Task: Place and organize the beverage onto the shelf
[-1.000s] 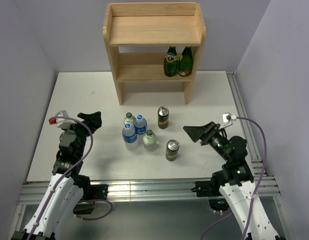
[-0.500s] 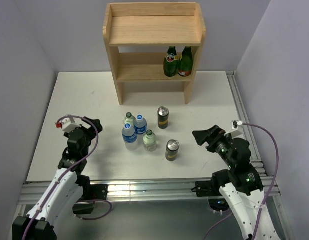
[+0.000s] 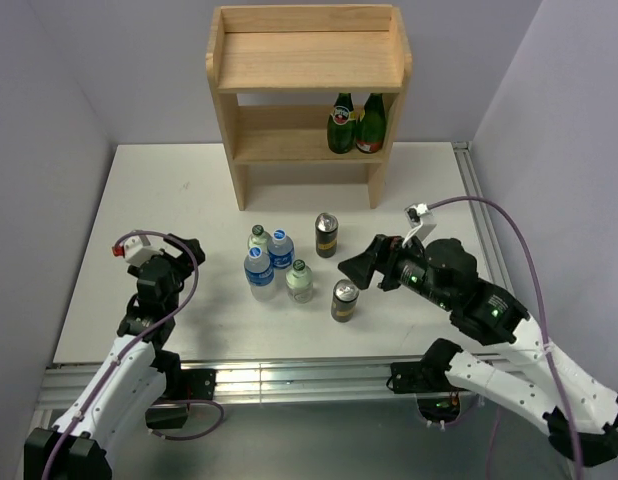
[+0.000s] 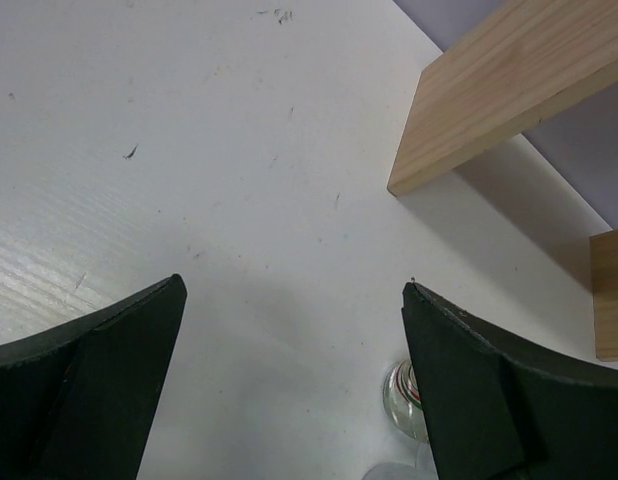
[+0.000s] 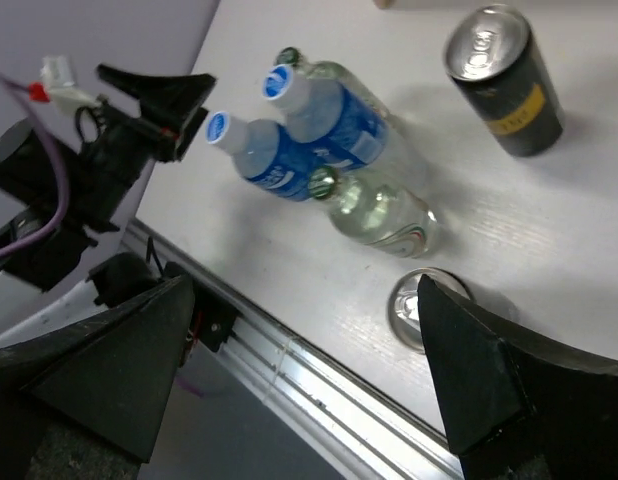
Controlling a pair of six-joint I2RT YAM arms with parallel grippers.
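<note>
Your right claw (image 3: pixel 355 270), jaws apart, is hovering close over the upright near can (image 3: pixel 344 299). Your left claw (image 3: pixel 179 255), also apart, is sitting farther off.

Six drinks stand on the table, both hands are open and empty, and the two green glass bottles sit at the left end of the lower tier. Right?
No: the top external view shows the two green glass bottles at the right end of the lower tier of the shelf. The six drinks are on the table, and the left hand and right hand are open and empty.
</note>
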